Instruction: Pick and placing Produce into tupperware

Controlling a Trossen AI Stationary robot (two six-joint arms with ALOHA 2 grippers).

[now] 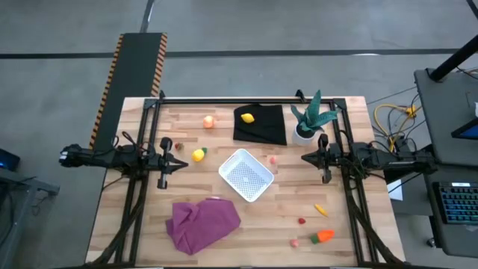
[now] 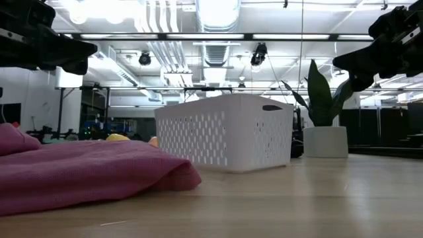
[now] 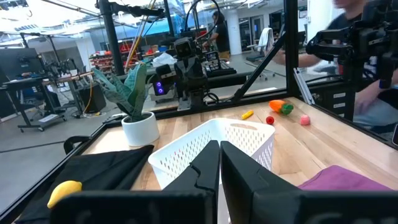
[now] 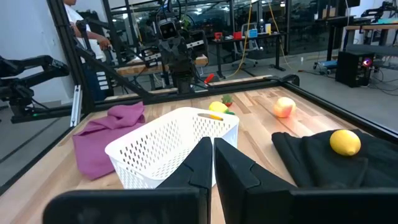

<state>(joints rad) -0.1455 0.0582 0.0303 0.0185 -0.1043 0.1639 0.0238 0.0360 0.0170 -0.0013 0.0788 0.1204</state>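
Produce lies scattered and unpicked: carrot [image 1: 324, 235] and small red pieces at the near right, a yellow piece with a green stem left of the empty tupperware [image 1: 246, 175] at the centre, a lemon [image 1: 247, 117] on the black cloth [image 1: 261, 124] at the far edge. Left gripper [image 1: 180, 164] and right gripper [image 1: 306, 157] hover beside the tupperware, fingers pressed together, holding nothing. Picking has likely not begun; next, one gripper must open and descend on a piece.

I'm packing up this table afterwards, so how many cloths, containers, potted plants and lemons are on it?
Cloths: 2, the purple cloth and the black cloth
Containers: 1, the white tupperware
Potted plants: 1, the green plant
Lemons: 1, on the black cloth
Total: 5
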